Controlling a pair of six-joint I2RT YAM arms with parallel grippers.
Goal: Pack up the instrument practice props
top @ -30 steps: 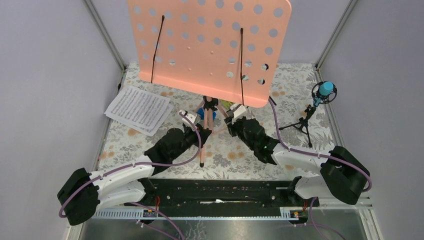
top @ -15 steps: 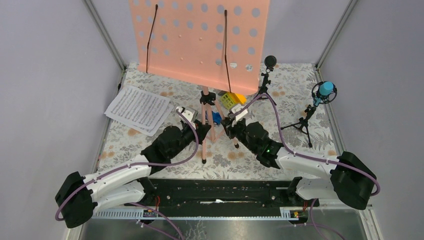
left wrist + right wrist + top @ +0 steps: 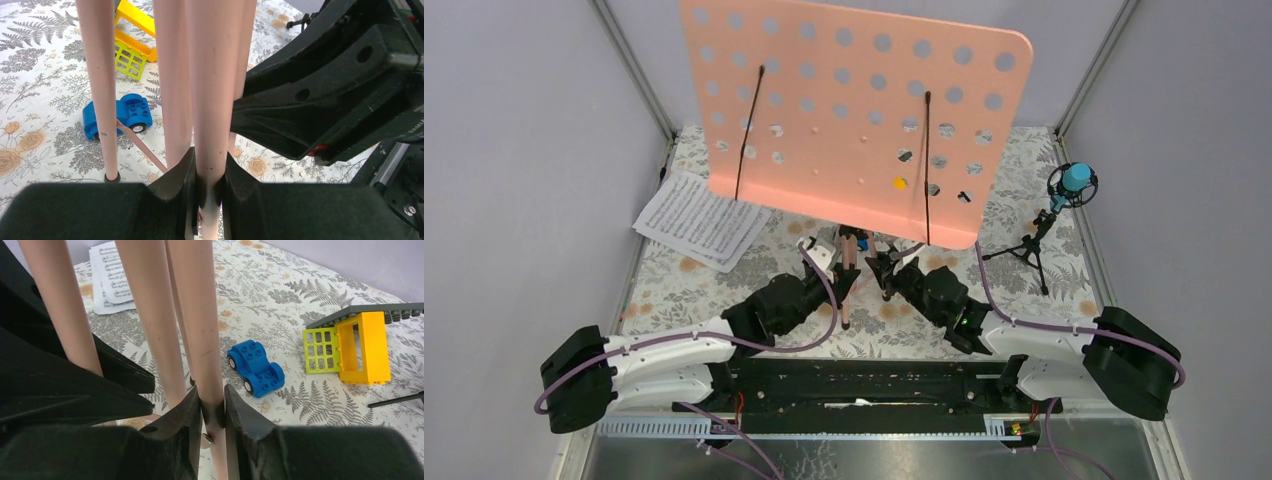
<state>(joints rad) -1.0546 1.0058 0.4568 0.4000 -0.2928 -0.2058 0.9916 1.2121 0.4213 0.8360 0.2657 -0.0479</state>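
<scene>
- While the left gripper (image 3: pixel 208 176) is closed narrow on one leg (image 3: pixel 215 95) of the pink music stand (image 3: pixel 854 120), the right gripper (image 3: pixel 213 407) is clamped in the same manner on another leg (image 3: pixel 199 315) of that stand.
- Both grippers meet at the tripod from opposite sides at the middle of the table (image 3: pixel 894 320), the left arm reaching in from the left and the right arm from the right.
- The perforated panel of the stand sits high in the top view and covers much of the rear of the table; two thin dark rods cross its face.
- Whether the tripod feet touch the table cannot be determined.
- The white sheet-music pages (image 3: pixel 699 220) lie flat at the left side of the table, partly under the panel's lower left corner as seen from above.
- The blue mic (image 3: pixel 1075 179) stands upright on its small black tripod (image 3: pixel 1027 250) near the right edge, well apart from both grippers.
- A blue toy car (image 3: pixel 255 367) rests on the cloth just behind the legs.
- A yellow-green block (image 3: pixel 348 346) lies beyond the car, apart from it.
</scene>
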